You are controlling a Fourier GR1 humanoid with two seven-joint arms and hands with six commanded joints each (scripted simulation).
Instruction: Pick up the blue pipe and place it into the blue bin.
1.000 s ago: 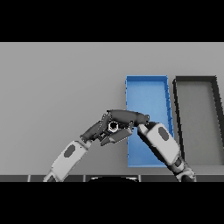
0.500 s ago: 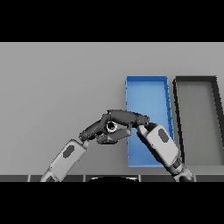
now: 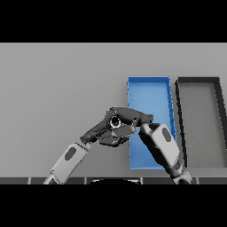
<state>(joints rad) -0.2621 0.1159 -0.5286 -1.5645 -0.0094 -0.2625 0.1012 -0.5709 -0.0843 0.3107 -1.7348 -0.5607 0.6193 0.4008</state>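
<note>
My two hands meet just left of the blue bin (image 3: 148, 91), an open rectangular tray right of the table's middle. The right hand (image 3: 132, 116) reaches left from its forearm, which lies across the bin's near half, and its fingers curl over a small round end with a pale rim, the pipe (image 3: 115, 120). Only that end shows, and no blue on it can be made out. The left hand (image 3: 108, 134) comes in from the lower left and lies straight-fingered right under the pipe, touching or nearly touching it.
A black bin (image 3: 198, 84) of about the same size stands directly right of the blue one. Grey table top stretches to the left and to the far side.
Both hands have stayed together by the bin's left wall with the pipe between them. The left arm has stayed about where it was.
</note>
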